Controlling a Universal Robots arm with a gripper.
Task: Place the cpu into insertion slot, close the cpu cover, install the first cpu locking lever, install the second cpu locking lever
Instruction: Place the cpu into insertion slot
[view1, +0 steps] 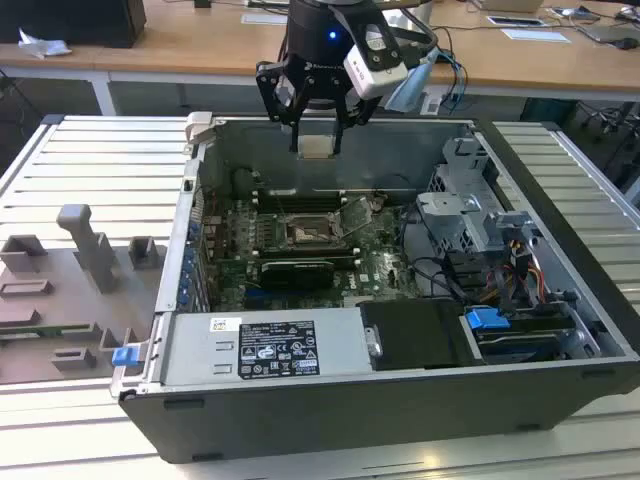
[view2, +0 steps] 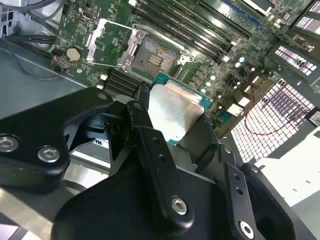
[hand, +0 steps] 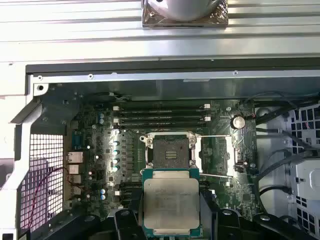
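Observation:
My gripper (view1: 316, 140) hangs above the open computer case, shut on the cpu (view1: 316, 147), a flat square chip with a pale metal face. Both wrist views show the cpu (view2: 175, 112) (hand: 171, 202) clamped by its edges between the black fingers (view2: 141, 107), lifted clear of the green board. The insertion slot (view1: 305, 233) (view2: 155, 57) (hand: 170, 152) lies bare below, dark-centred with a silver rim. The cpu cover (view1: 356, 213) (view2: 111, 41) (hand: 216, 155) stands swung open beside the slot. Thin wire levers (hand: 216, 175) lie along the cover.
Long black memory slots (view1: 300, 196) run behind the socket and a black graphics card (view1: 295, 272) lies in front. The power supply (view1: 265, 350) fills the case front, drive bays and cables (view1: 470, 215) the exterior view's right. A grey fixture tray (view1: 70, 290) sits outside.

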